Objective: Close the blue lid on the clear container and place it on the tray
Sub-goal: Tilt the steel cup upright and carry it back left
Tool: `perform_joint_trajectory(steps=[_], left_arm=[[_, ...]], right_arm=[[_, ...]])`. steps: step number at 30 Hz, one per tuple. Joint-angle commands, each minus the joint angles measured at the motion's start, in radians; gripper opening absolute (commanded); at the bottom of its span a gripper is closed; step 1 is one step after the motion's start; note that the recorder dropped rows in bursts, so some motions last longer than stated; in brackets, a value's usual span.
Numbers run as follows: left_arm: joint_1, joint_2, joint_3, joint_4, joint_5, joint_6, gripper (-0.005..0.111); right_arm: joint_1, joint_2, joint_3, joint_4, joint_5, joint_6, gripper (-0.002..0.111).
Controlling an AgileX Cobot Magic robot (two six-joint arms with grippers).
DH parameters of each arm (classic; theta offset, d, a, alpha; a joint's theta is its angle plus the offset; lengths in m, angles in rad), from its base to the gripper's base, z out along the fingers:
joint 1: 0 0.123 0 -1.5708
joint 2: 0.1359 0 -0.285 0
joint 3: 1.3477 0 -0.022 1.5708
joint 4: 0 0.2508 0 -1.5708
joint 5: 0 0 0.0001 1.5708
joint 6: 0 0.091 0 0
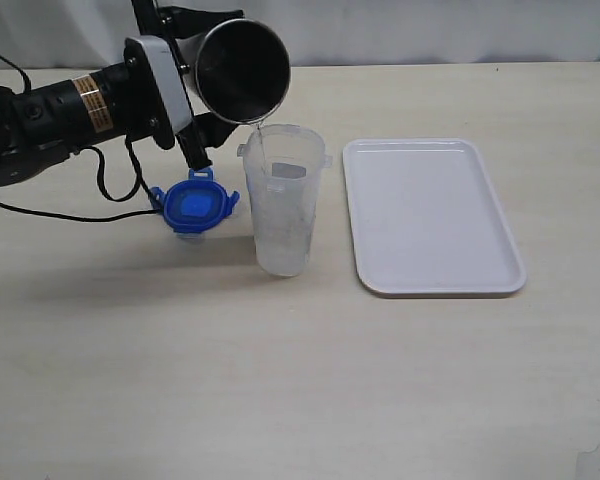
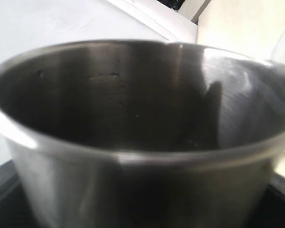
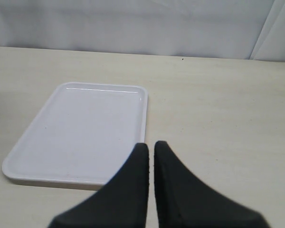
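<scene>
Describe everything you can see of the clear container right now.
The clear container is a tall translucent plastic tumbler, tapering toward its base, with small tabs at its rim and faint side markings. It stands upright on the table, open-topped, between the blue lid and the tray, touching neither. A tilted steel cup above it seems to pour a thin stream into it.

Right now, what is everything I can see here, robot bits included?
steel cup: one, shiny silver, tilted over the clear container, a thin stream pouring out
clear container: one, translucent, upright, left of the tray, uncovered
blue lid: one, blue, flat on the table left of the container
tray: one, white, on the right
table: one, pale beige
cable: one, black, far left
left pincer: one, black, shut on the steel cup
right pincer: one, black, shut, holding nothing, facing the tray
</scene>
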Motion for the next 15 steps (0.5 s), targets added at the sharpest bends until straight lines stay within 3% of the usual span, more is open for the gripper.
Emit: perform_joint_trajectory(steps=[1, 10, 15], left_arm=[[-0.001, -0.019, -0.013, -0.062, -0.034, -0.133, 0.0], [-0.001, -0.019, -0.013, -0.327, 0.064, -0.483, 0.0], [-0.001, -0.019, -0.013, -0.501, 0.112, -0.584, 0.0]], right_arm=[[-0.003, -0.004, 0.003, 0.003, 0.002, 0.001, 0.004], [-0.003, -0.004, 0.003, 0.003, 0.002, 0.001, 0.004], [-0.003, -0.004, 0.003, 0.003, 0.002, 0.001, 0.004]])
